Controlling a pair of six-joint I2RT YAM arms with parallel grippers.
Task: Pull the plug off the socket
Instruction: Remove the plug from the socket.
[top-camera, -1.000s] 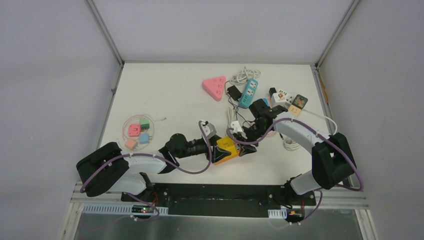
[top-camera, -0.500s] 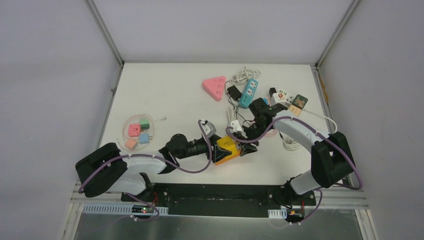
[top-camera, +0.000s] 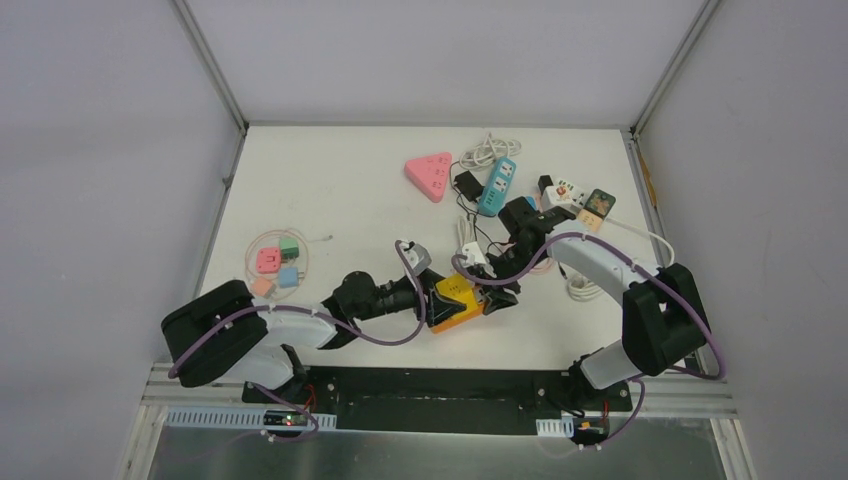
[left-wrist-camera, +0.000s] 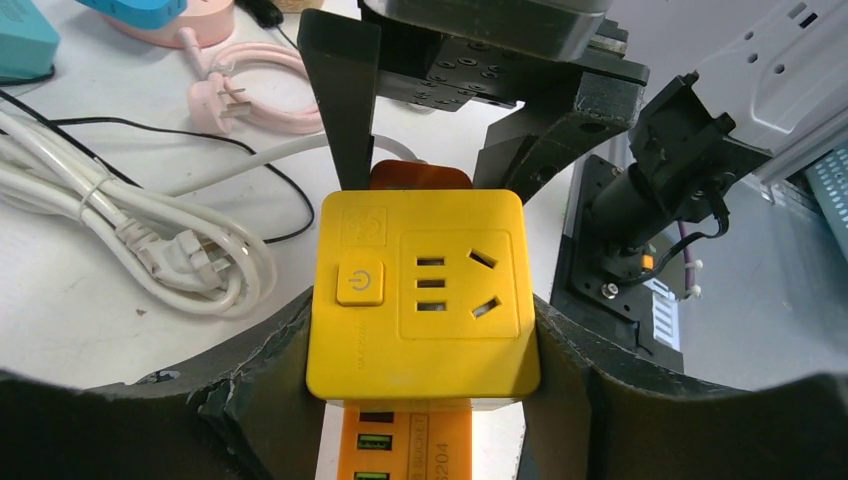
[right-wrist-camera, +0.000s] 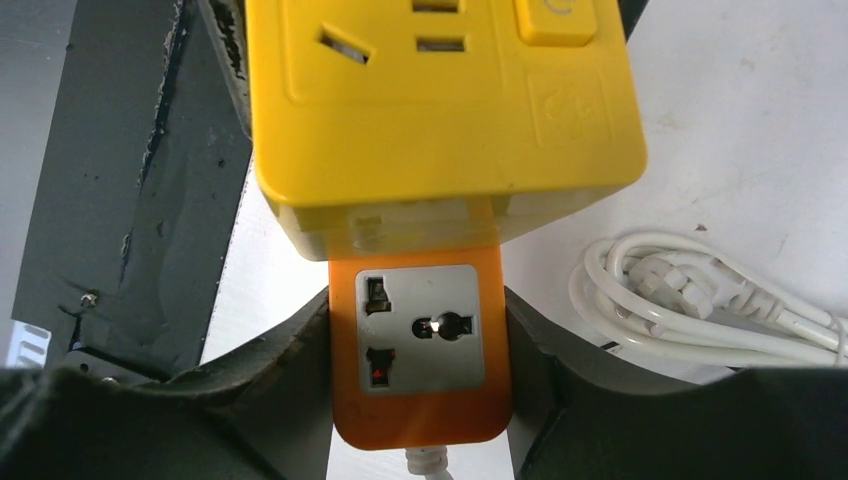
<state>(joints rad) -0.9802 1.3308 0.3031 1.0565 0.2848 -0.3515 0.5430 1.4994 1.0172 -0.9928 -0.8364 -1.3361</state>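
Left fingers (left-wrist-camera: 255, 395) are clamped on the sides of the yellow cube adapter (left-wrist-camera: 420, 295). Right fingers (right-wrist-camera: 575, 400) are clamped on the orange strip (right-wrist-camera: 420, 350) under it. The pair sits near the front middle of the tabletop (top-camera: 330, 200), cube seated on the strip, not yet separated. I can't see the pins.

Risks as I read it:
- Off-axis pull makes the pins bind, and the smooth yellow plastic slides out of the left grip.
- The right grip is on the strip's end only, so it could pivot and lever the pins.
- A sudden release could throw either arm into the white cable coil (right-wrist-camera: 690, 290) just beside it.
- The strip's lead exits between the right fingers and could snag.
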